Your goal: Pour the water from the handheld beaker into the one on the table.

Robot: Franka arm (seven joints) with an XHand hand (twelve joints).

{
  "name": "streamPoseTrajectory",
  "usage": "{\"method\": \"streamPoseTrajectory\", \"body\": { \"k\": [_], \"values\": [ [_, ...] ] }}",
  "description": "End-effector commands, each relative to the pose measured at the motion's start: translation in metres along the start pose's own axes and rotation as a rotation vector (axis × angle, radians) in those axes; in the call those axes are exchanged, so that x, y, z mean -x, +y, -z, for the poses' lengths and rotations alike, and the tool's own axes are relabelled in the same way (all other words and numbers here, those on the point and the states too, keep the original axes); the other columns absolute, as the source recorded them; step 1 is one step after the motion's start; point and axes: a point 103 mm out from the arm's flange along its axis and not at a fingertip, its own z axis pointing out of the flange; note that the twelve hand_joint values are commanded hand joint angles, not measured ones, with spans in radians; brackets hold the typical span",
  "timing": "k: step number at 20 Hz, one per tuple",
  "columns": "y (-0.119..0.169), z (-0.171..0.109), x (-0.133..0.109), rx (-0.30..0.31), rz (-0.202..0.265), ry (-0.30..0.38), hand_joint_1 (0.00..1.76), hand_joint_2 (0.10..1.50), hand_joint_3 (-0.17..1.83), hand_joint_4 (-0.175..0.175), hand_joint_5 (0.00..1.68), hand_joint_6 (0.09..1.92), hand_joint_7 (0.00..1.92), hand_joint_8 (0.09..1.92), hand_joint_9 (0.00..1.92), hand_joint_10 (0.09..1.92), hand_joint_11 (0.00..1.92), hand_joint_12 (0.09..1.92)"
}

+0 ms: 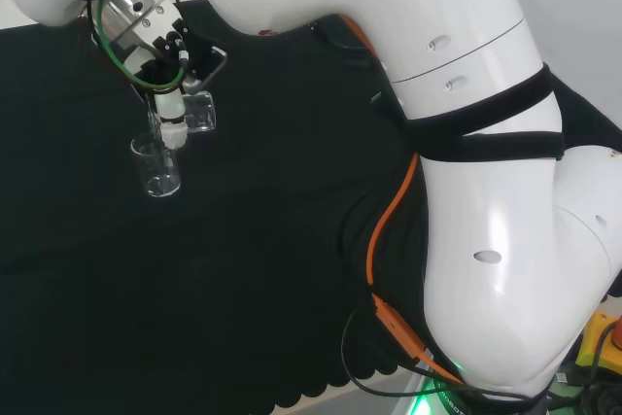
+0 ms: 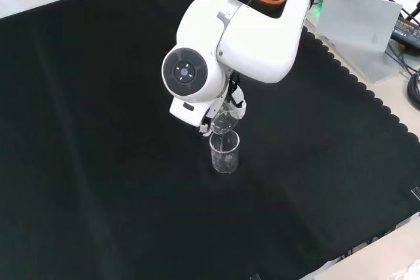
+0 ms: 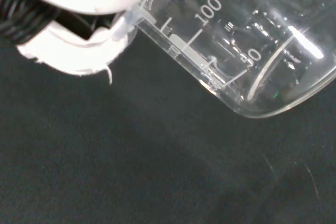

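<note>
The clear glass handheld beaker with printed graduation marks [image 3: 236, 45] is seen tipped well over on its side in the wrist view, its base swung up and its mouth leaning down toward the second clear glass beaker [image 2: 224, 153], which stands upright on the black cloth of the desk [image 2: 98, 129]. In the front view the tilted beaker's lip is held just above the standing one's rim. No water level can be made out in either vessel. The black and white hand [image 1: 173, 114] is curled around the tilted beaker's wall, with a white fingertip [image 3: 79, 51] pressed against the glass near the rim. Thin glass like this is judged light, rigid, smooth and breakable, so a hold around the mid-wall is judged safest, clear of the pouring lip. The cloth is draped flat with a scalloped edge at the near side, and a grey metal plate [image 2: 361, 21] and cables [image 2: 407, 31] are seen beyond its corner.
</note>
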Motion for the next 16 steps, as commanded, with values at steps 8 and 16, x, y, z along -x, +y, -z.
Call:
{"method": "streamPoseTrajectory", "body": {
  "k": [8,16],
  "values": [
    [0.0071,-0.0059,0.0048,-0.005,-0.005,0.002,1.19,0.56,0.70,0.099,1.55,0.15,1.79,0.09,1.70,0.09,1.26,0.84],
    [0.0056,-0.0047,0.0040,-0.007,-0.006,-0.003,1.19,0.56,0.70,0.102,1.55,0.15,1.79,0.09,1.70,0.09,1.26,0.83]
  ]
}}
